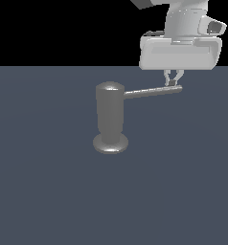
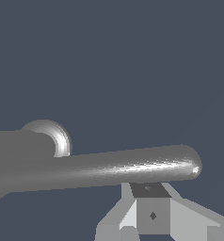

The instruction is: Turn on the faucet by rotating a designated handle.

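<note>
Exterior view: faucet (image 1: 109, 119) upright mid-floor, handle (image 1: 152, 92) sticking out toward the exterior view's right. Gripper (image 1: 173, 79) at rod's far end, fingertips (image 1: 168, 75) down on it; jaw state unclear, cannot tell if clamped.

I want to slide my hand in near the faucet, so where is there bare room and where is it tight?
Bare floor lies on the exterior view's left of the faucet and in front of its base disc. It also runs under the handle, between the base and the rod's end. The crowded spot is the handle's tip, where the claw sits right at the rod.
</note>
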Controlling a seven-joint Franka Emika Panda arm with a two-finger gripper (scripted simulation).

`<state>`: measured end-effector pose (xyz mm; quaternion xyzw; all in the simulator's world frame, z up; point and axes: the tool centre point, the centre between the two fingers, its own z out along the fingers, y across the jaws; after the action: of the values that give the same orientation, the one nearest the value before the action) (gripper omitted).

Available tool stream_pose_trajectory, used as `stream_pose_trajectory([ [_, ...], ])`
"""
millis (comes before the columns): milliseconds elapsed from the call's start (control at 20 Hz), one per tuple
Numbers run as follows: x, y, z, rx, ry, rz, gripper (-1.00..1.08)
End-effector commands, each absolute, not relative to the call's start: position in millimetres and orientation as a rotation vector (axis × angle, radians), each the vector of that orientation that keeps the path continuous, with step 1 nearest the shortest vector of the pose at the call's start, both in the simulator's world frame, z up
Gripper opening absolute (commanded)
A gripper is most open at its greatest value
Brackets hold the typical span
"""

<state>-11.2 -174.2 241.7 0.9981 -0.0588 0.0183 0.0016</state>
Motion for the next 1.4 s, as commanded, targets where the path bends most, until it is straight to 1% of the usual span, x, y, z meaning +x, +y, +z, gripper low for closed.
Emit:
stream_pose_trajectory([
  [0, -4, -177, 235, 3.132, -0.193, 0.044, -1.0],
  [1350, 71, -181, 224, 3.133, -0.216, 0.011, -1.0],
])
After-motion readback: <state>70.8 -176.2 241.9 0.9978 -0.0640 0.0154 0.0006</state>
